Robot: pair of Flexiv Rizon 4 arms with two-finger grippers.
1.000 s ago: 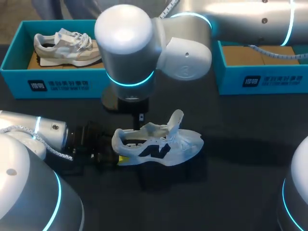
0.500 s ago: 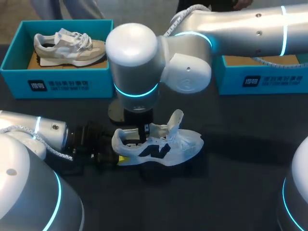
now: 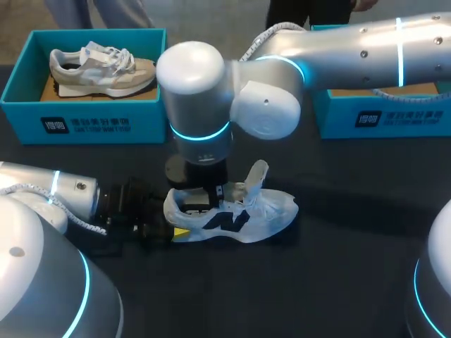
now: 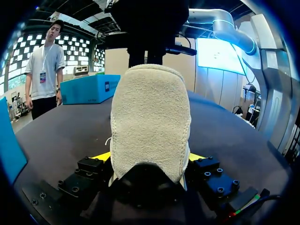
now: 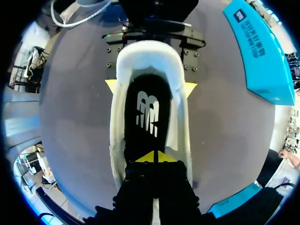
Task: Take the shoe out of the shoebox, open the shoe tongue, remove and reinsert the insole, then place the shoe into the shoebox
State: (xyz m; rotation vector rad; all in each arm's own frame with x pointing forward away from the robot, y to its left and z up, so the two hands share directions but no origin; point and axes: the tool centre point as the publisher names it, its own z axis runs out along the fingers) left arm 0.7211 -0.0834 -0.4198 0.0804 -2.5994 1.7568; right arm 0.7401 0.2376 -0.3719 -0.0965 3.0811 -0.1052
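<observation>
Fingertips (image 4: 100,156) of the left gripper (image 4: 149,161) clamp the heel of the white shoe (image 3: 239,208) from both sides, holding it upright on the dark table (image 3: 338,267), toe to the right, at the near middle. Its tongue (image 3: 257,174) stands lifted above the loosened laces. From the right, the right arm reaches over the shoe, and the right gripper (image 5: 154,157) sits inside the opening with its yellow tips pressed together on the black insole (image 5: 147,112); whether they pinch it cannot be told. At the far right is a teal shoebox (image 3: 380,116). At the far left a second box (image 3: 84,125) holds a beige sneaker (image 3: 99,70).
</observation>
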